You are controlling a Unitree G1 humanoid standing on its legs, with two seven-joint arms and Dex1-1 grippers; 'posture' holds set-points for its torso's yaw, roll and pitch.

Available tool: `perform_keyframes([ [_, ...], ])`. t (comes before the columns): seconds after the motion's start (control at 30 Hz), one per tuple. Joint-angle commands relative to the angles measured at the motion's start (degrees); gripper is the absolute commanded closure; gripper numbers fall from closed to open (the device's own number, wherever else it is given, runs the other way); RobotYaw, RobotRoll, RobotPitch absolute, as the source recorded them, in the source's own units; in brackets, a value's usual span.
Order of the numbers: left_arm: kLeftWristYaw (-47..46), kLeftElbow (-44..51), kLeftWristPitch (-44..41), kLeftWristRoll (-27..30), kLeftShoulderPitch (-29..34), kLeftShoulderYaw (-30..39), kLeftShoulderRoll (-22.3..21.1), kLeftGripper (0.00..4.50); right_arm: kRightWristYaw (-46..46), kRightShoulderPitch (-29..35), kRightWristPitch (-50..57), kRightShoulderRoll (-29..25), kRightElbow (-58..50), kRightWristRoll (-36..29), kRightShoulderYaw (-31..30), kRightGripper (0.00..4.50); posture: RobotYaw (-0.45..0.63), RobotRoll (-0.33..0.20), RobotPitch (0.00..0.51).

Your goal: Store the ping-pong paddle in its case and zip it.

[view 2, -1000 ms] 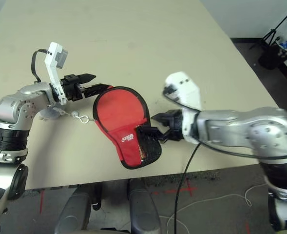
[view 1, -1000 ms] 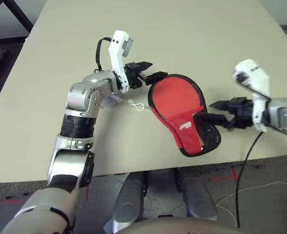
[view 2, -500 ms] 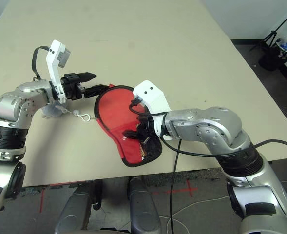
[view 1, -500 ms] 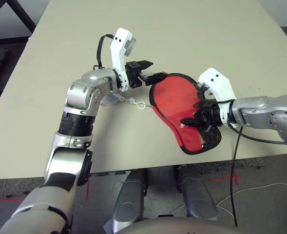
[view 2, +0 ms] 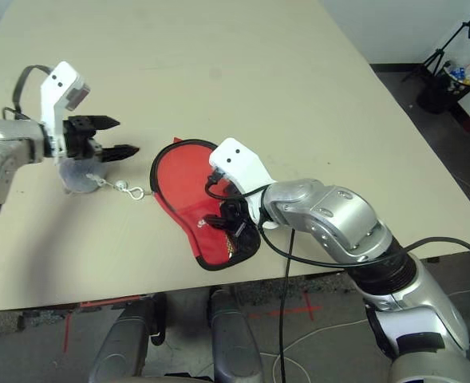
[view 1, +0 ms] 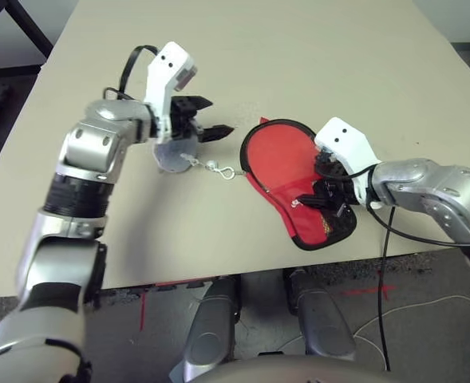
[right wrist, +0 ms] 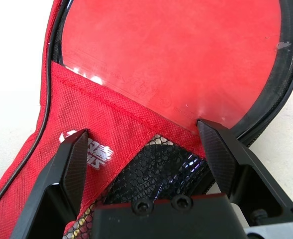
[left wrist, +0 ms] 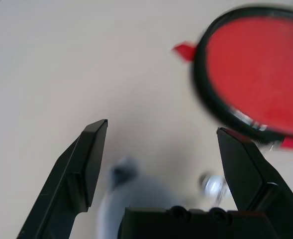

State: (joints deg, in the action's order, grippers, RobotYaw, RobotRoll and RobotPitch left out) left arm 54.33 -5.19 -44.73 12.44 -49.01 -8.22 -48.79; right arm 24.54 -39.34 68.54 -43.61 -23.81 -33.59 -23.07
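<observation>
Ping-pong paddle lay inside case; right gripper straddled it, presumably for bracing. Left gripper stood clear. Both sets of jaws were apart.

desk: one | case: one | paddle: one | white cord pull: one | pale round object: one | end effectors: two

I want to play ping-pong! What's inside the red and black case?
Through the clear side of the case, the paddle's red face shows. The red panel and mesh cover the lower part, so I can't see the whole handle.
</observation>
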Motion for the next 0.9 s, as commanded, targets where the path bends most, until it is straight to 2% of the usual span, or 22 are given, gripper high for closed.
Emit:
perform_keyframes([
  [0.03, -0.26, 3.26, -4.43, -1.06, 1.73, -0.93, -1.62, 0.00, 1.54, 1.85, 1.10, 1.14, 1.71, 2.19, -1.95, 0.04, 0.05, 0.000, 0.216],
  [0.17, -0.64, 5.61, -7.97, -1.20, 3.90, -1.23, -2.18, 0.00, 2.83, 1.99, 1.11, 2.21, 1.94, 3.99, -1.82, 0.04, 0.05, 0.000, 0.211],
  [0.33, -2.73, 5.51, -11.15, -1.74, 5.30, -1.53, -0.68, 0.00, 4.05, 1.87, 1.18, 3.63, 2.33, 5.87, -1.59, 0.04, 0.05, 0.000, 0.216],
  [0.67, -7.23, -3.11, -9.30, -7.84, 4.62, -4.71, -0.13, 0.00, 5.57, 2.31, 1.83, 5.42, 2.08, 8.31, -1.11, 0.04, 0.04, 0.000, 0.226],
  [0.9, -6.80, -4.53, -9.15, -7.73, 5.60, -5.06, 1.69, 0.00, 6.00, 2.37, 2.27, 6.79, 2.03, 9.45, -0.78, 0.04, 0.03, 0.000, 0.227],
])
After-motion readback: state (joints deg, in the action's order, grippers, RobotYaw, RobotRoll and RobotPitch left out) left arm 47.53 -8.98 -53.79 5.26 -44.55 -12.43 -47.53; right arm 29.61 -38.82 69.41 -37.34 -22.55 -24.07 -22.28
